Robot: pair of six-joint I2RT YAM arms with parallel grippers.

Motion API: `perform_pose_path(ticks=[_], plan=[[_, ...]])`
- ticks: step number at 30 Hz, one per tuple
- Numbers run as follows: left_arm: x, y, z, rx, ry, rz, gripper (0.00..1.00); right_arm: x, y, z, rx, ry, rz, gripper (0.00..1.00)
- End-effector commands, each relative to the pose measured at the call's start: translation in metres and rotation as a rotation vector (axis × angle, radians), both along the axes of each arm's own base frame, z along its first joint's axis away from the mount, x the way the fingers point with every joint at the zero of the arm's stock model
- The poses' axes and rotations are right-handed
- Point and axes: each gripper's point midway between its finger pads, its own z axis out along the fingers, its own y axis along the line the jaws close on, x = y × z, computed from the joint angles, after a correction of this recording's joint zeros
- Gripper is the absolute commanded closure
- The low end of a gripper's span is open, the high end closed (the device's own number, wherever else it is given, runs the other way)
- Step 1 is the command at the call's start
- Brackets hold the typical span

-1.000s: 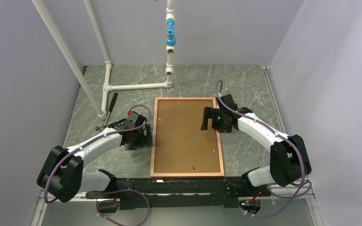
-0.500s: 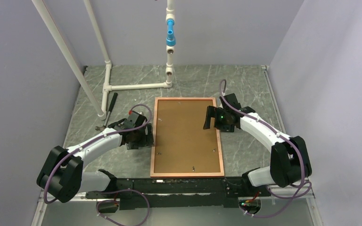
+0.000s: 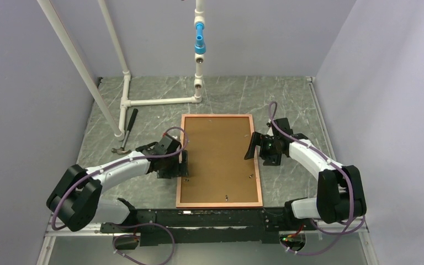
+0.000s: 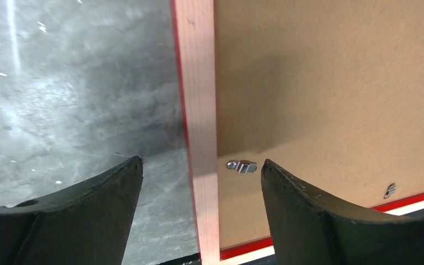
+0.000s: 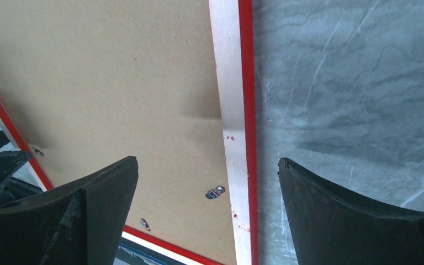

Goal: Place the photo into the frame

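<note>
Same build on both: white shells are worn by the left arm (image 3: 116, 168) and right arm (image 3: 309, 157), chunky black joints (image 3: 74, 199) are fitted, purple cables (image 3: 174, 130) are looped alongside. Fingers (image 4: 320, 221) are matte black, curved, a bit scuffed.

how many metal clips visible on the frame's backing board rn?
3 clips along the frame: left-rail clip, under the open left gripper; right-rail clip; near-rail clip. Far end of the backing board may hold more, too small to tell.
</note>
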Motion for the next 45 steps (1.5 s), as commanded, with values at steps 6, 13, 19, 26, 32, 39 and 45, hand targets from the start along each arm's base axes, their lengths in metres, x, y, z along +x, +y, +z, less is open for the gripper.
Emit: perform_pose_path(ticks=[6, 13, 19, 26, 32, 39, 45], plan=[[-0.004, -0.015, -0.002, 0.042, 0.002, -0.011, 0.20, -0.002, 0.001, -0.012, 0.005, -0.002, 0.031, 0.08], [-0.004, -0.018, -0.003, 0.088, 0.002, -0.031, 0.22, -0.010, -0.001, -0.020, -0.037, 0.019, 0.043, 0.25], [-0.009, -0.023, -0.006, 0.106, 0.011, -0.049, 0.22, -0.015, 0.005, -0.027, -0.070, 0.035, 0.059, 0.36], [-0.013, -0.022, -0.007, 0.119, 0.013, -0.053, 0.23, -0.017, 0.004, -0.034, -0.139, 0.050, 0.064, 0.58], [-0.015, -0.020, -0.008, 0.126, 0.012, -0.042, 0.27, -0.017, 0.006, -0.036, -0.141, 0.056, 0.067, 0.72], [-0.013, -0.012, -0.009, 0.160, 0.004, -0.010, 0.28, -0.018, 0.005, -0.037, -0.150, 0.060, 0.069, 0.77], [-0.008, -0.005, -0.004, 0.184, -0.021, 0.051, 0.18, -0.019, 0.006, -0.038, -0.153, 0.064, 0.071, 0.81]])
